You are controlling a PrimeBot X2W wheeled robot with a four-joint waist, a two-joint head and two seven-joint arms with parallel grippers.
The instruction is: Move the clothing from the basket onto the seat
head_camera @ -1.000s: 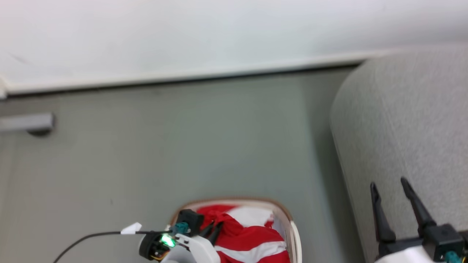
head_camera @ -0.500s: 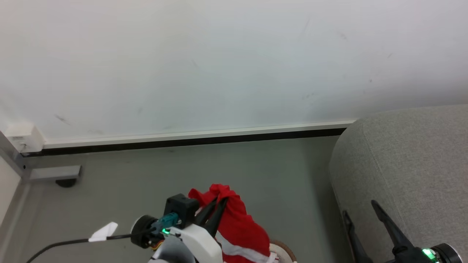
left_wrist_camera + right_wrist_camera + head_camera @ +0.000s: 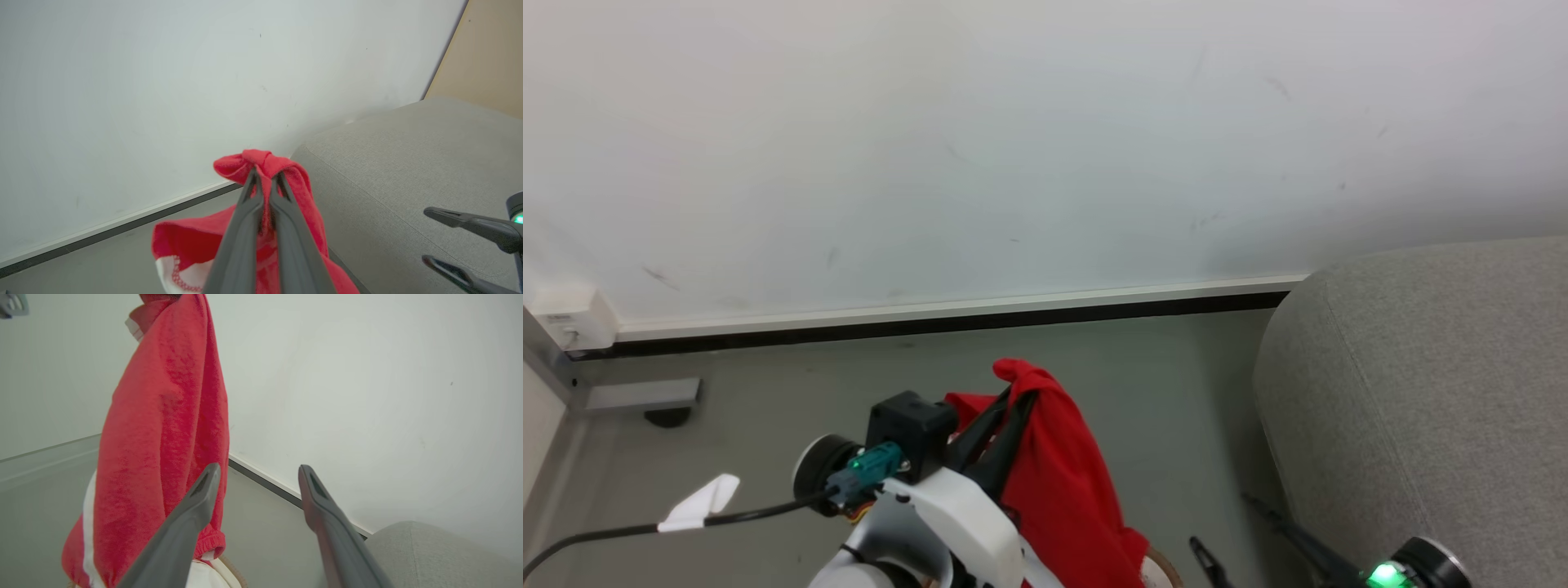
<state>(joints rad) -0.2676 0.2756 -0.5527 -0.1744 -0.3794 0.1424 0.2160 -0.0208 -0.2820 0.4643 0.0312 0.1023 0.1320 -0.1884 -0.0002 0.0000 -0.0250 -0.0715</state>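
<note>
My left gripper (image 3: 1013,398) is shut on a bunched fold of the red clothing (image 3: 1062,482), which hangs from it above the floor. In the left wrist view the fingertips (image 3: 253,181) pinch the red fabric (image 3: 304,183), and a white trim shows below. A sliver of the basket's tan rim (image 3: 1164,567) peeks out under the garment. The light grey seat (image 3: 1437,392) stands to the right. My right gripper (image 3: 1221,523) is open and empty beside the seat's edge. In the right wrist view it (image 3: 258,469) points past the hanging red garment (image 3: 163,416), with the basket rim (image 3: 235,576) low down.
A white wall with a baseboard (image 3: 931,314) runs behind the grey floor. A grey metal foot (image 3: 645,396) sits at the far left. A black cable with a white tag (image 3: 698,502) trails from my left wrist. A beige panel (image 3: 482,53) stands behind the seat.
The head camera has tilted up, so the basket has slid nearly out of the view. My left gripper has lifted the red garment out of the basket. The right gripper sits lower in the view.
</note>
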